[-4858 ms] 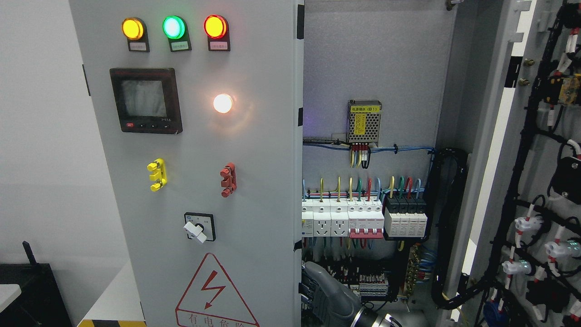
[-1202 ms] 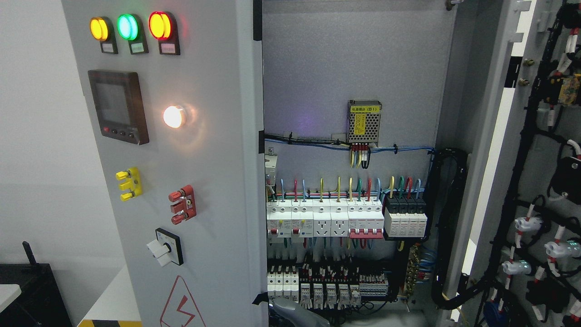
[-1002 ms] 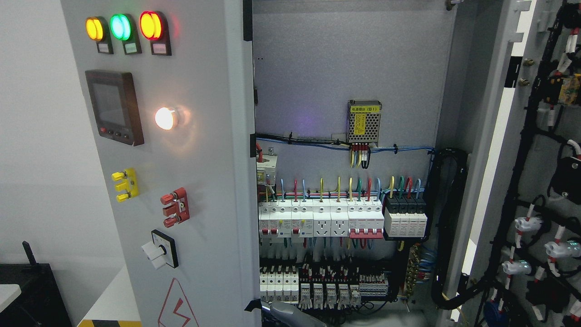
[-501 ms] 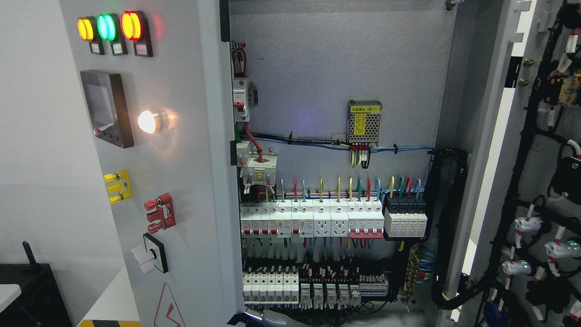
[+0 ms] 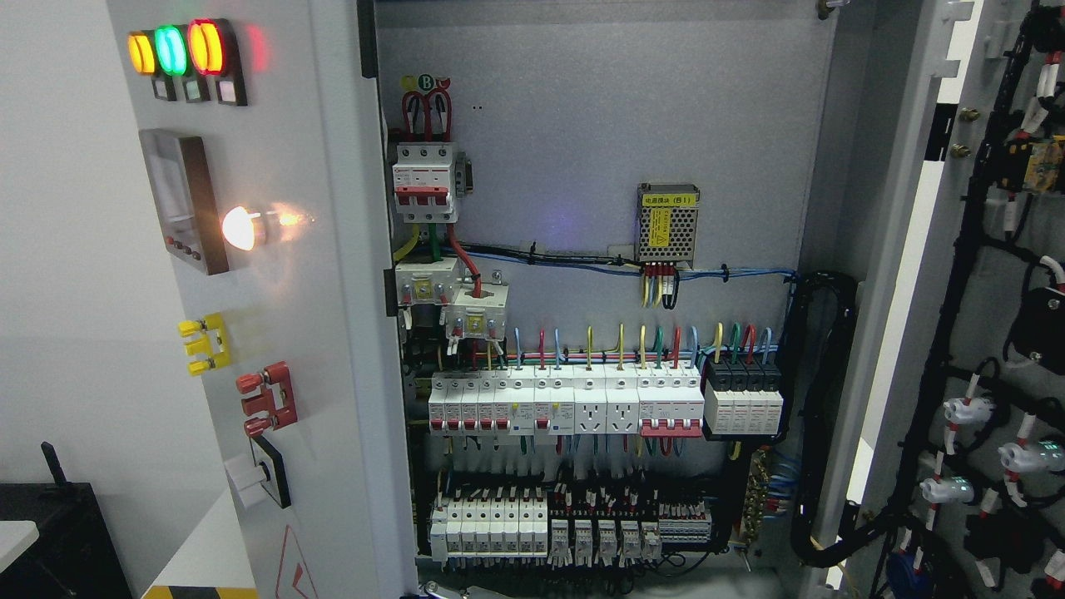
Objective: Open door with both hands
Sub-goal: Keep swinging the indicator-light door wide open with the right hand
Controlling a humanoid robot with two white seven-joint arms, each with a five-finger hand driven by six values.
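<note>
My left door (image 5: 274, 333) stands partly open at the picture's left, its face at a slant with 3 lit lamps (image 5: 170, 50) at the top. My right door (image 5: 982, 333) hangs wide open at the right. Between them the cabinet shows rows of breakers (image 5: 582, 403). Neither of my hands is in view, so I cannot tell how my fingers are set.

Electrical workshop: open cabinet (image 5: 582, 108), breakers (image 5: 566, 403), wiring (image 5: 957, 274).
</note>
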